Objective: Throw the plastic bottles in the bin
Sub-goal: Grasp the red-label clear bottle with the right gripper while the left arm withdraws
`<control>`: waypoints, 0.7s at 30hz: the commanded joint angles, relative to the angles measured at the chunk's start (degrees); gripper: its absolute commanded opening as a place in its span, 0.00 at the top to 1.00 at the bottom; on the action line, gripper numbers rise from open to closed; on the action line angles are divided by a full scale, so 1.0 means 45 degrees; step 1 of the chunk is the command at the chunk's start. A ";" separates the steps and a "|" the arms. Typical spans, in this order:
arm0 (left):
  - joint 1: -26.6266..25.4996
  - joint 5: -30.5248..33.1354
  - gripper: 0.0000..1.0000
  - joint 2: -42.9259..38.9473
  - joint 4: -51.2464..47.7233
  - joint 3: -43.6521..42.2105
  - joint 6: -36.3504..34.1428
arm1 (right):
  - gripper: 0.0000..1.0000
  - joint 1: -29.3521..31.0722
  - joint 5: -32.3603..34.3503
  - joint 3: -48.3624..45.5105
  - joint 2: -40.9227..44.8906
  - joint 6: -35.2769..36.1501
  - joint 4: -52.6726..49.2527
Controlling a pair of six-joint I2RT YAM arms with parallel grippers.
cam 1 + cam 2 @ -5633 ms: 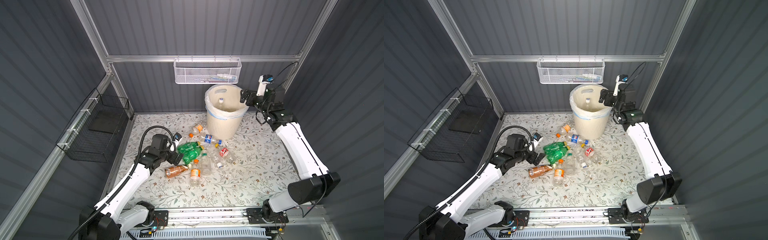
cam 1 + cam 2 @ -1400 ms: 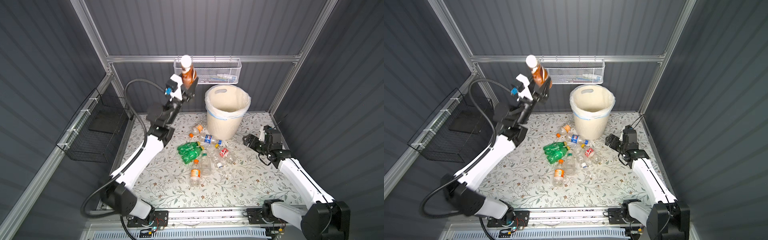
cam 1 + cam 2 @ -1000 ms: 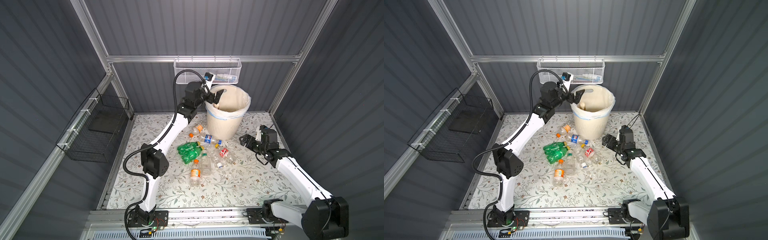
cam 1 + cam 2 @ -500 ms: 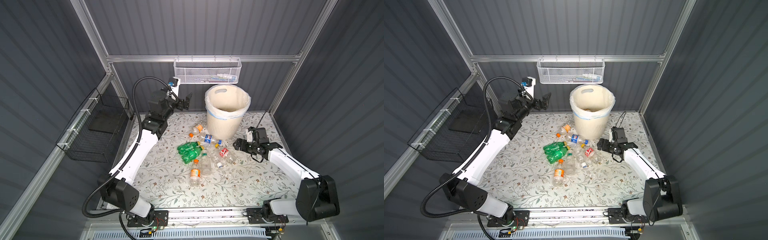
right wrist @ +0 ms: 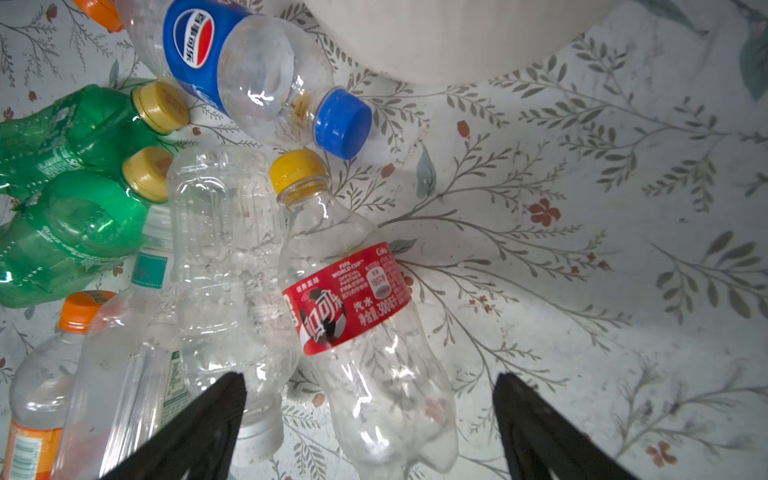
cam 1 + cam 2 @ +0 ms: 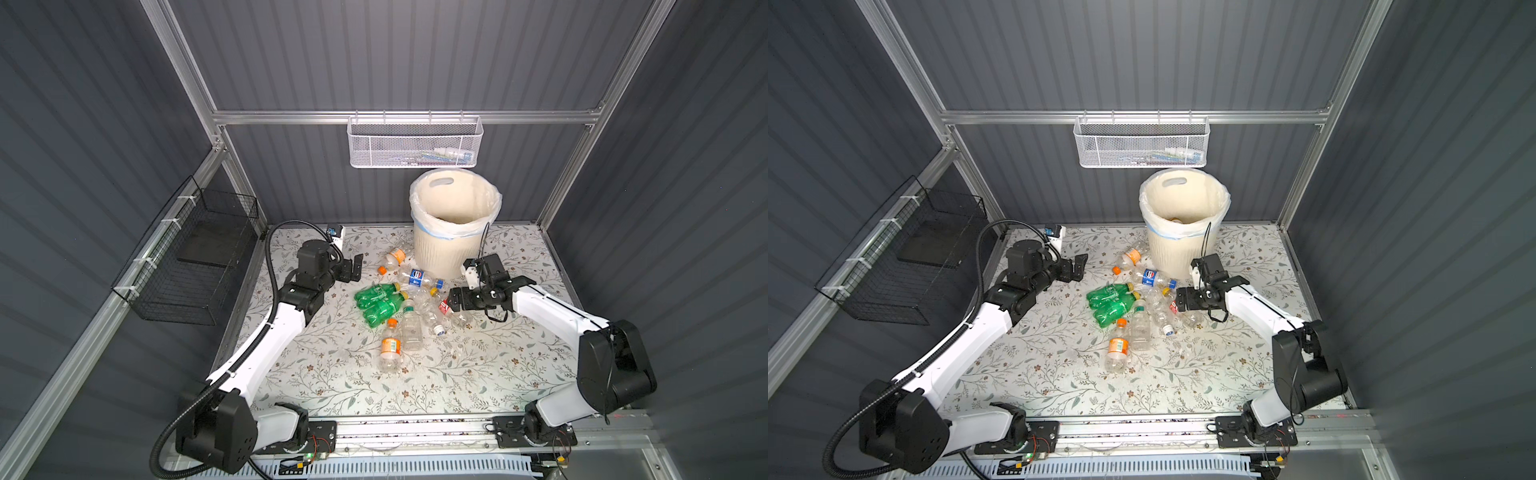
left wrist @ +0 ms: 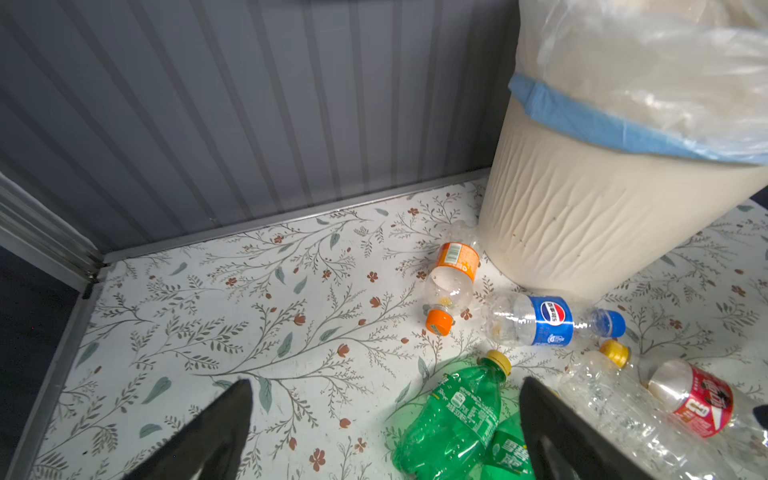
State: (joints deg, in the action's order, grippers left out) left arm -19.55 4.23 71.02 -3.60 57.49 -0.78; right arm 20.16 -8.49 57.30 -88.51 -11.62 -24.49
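Six clear bottles (image 6: pixel 412 332), two green bottles (image 6: pixel 380 311), one bin (image 6: pixel 440 253), two wire baskets (image 6: pixel 415 143)

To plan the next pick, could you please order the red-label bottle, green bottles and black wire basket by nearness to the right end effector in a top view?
From the right end effector:
1. Red-label bottle, right beside it.
2. Green bottles, mid-table.
3. Black wire basket, left wall.

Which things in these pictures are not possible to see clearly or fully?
- Bin contents: both top views, its own wall hides most of the inside.
- White mesh basket contents: both top views, too small to name.
- Green bottles: left wrist view, cut off by the picture's edge.
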 commanded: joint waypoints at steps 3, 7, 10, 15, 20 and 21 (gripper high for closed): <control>0.0086 0.0651 0.00 -0.0426 -0.0196 -0.0710 0.0153 | 0.05 0.0427 0.0580 0.0542 -0.0795 0.0464 -0.0170; 0.0087 0.0667 0.00 -0.0526 -0.0117 -0.0826 0.0172 | 0.06 0.0678 0.0711 0.0827 -0.1409 0.0562 -0.0174; 0.0087 0.0575 0.00 -0.0452 -0.0118 -0.0838 0.0173 | 0.06 0.0878 0.0949 0.0900 -0.1710 0.0623 -0.0186; 0.0087 0.0473 0.00 -0.0317 0.0065 -0.0980 0.0247 | 0.08 0.1041 0.1281 0.0803 -0.1998 0.0644 -0.0105; 0.0087 0.0330 0.00 -0.0216 0.0077 -0.0991 0.0309 | 0.13 0.1115 0.1247 0.0617 -0.2154 0.0546 0.0167; 0.0088 0.0329 0.00 -0.0216 0.0076 -0.0980 0.0311 | 0.14 0.1120 0.1235 0.0607 -0.2213 0.0515 0.0211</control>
State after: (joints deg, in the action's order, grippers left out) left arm -19.40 6.39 69.78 -3.86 53.80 -0.30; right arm 24.86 -3.66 60.07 -97.78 -9.39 -23.90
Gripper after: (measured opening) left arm 0.997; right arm 0.864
